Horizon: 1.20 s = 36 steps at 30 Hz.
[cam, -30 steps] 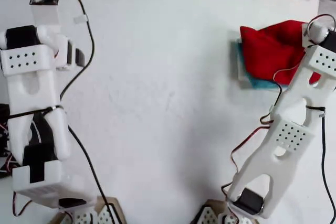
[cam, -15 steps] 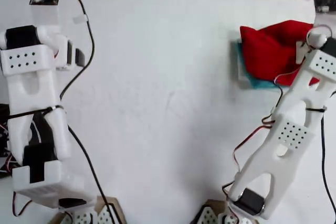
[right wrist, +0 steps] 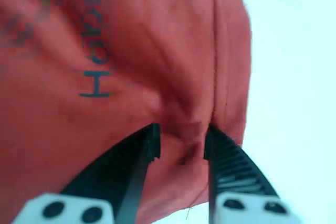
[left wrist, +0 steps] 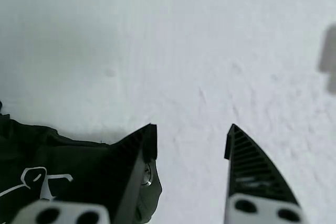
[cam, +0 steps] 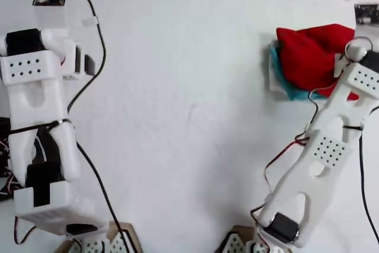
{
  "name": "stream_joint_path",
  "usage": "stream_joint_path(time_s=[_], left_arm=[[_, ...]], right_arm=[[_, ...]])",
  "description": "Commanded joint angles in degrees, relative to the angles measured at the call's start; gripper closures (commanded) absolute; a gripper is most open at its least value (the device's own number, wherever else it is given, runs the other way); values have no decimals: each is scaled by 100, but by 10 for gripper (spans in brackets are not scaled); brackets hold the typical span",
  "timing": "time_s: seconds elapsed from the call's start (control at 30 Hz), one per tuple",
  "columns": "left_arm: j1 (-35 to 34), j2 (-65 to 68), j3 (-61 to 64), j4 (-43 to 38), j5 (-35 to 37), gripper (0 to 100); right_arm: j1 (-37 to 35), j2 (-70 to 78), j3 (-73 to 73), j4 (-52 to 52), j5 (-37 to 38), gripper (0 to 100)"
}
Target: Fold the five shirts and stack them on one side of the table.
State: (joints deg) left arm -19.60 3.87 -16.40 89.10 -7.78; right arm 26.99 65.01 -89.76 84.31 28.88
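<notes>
Your right hand (right wrist: pixel 181 137) is down on the red shirt (cam: pixel 308 51), at the far right of the worktop (cam: pixel 189 87). In the right wrist view its two fingers (right wrist: pixel 136 161) pinch a raised ridge of the red cloth, which bunches up in the narrow gap between the tips. Dark lettering runs across the shirt just beyond the hand.

From above, the red shirt lies on top of a small pile. A teal shirt (cam: pixel 290 90) shows under it along the near and inner edges. A thin white layer (cam: pixel 273 78) sticks out below that on the side toward the middle of the worktop. I can't tell how many pieces are in the pile. The red shirt is rumpled rather than flat, and its top surface humps up. Your right arm (cam: pixel 325 146) reaches out from the near edge to the pile and covers the shirt's right end.

Your left arm (cam: pixel 35 87) is folded back at the left side of the worktop, well apart from the pile. Its hand (left wrist: pixel 190 135) is spread, with nothing between the fingers and bare white worktop under it. Just beside one finger lies some black cloth (left wrist: pixel 52 166) with a white mark; I can't tell whether it is a shirt.
</notes>
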Motion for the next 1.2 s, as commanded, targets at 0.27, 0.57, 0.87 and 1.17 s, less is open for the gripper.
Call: stream_joint_path(time_s=[0.27, 0.57, 0.87, 1.17], left_arm=[[-35, -334, -13, 26, -53, 766], [-105, -334, -48, 18, -53, 766], [-105, -308, -22, -18, -53, 766], [-914, -316, -233, 79, -387, 766]], right_arm=[[-1332, -1200, 185, 1657, -9, 858], [-1543, -734, 1916, 1692, 229, 858], [-1569, -1930, 2215, 1692, 501, 858], [-1587, -3705, 2286, 1701, -316, 854]])
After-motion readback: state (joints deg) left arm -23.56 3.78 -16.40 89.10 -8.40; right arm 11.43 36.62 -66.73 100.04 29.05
